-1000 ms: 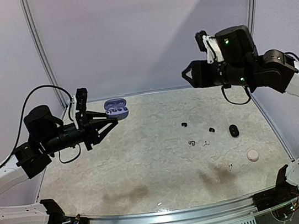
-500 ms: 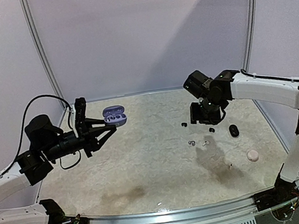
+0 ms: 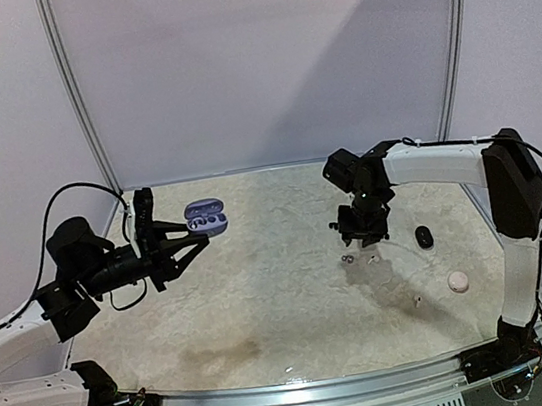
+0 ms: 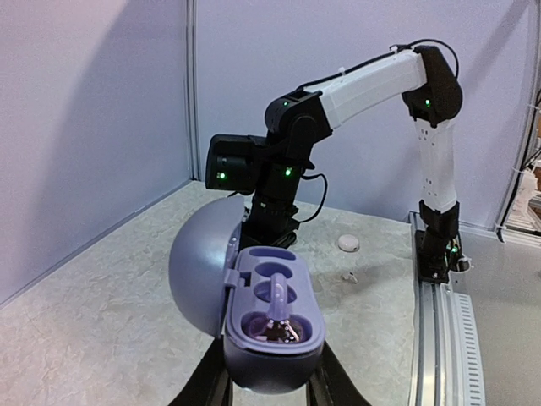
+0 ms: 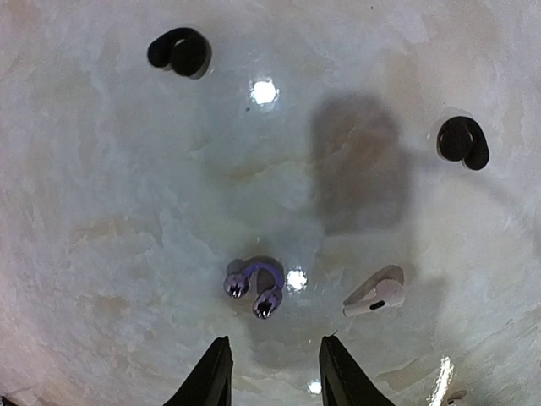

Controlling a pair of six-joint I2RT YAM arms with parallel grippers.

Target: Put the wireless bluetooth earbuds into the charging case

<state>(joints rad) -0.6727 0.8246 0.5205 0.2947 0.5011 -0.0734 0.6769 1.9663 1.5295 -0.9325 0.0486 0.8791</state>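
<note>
My left gripper (image 3: 187,238) is shut on an open lilac charging case (image 3: 204,217) and holds it above the table's left side. In the left wrist view the case (image 4: 272,326) has its lid (image 4: 201,269) swung left and one lilac earbud (image 4: 280,306) sits in its near pocket. My right gripper (image 3: 358,238) points down, open and empty, just above a lilac clip earbud (image 5: 255,288). This earbud lies just ahead of the open fingertips (image 5: 213,372). A white earbud (image 5: 376,293) lies to its right. Two black earbuds (image 5: 179,51) (image 5: 462,142) lie farther off.
A black case (image 3: 423,236) and a round white case (image 3: 458,281) lie on the table's right side, with a small white earbud (image 3: 417,300) near them. The marbled table (image 3: 285,302) has a raised frame at the back and a rail at the near edge.
My right arm has swung down from high on the right to just above the earbuds on the table. My left gripper has drifted slightly left with the case.
</note>
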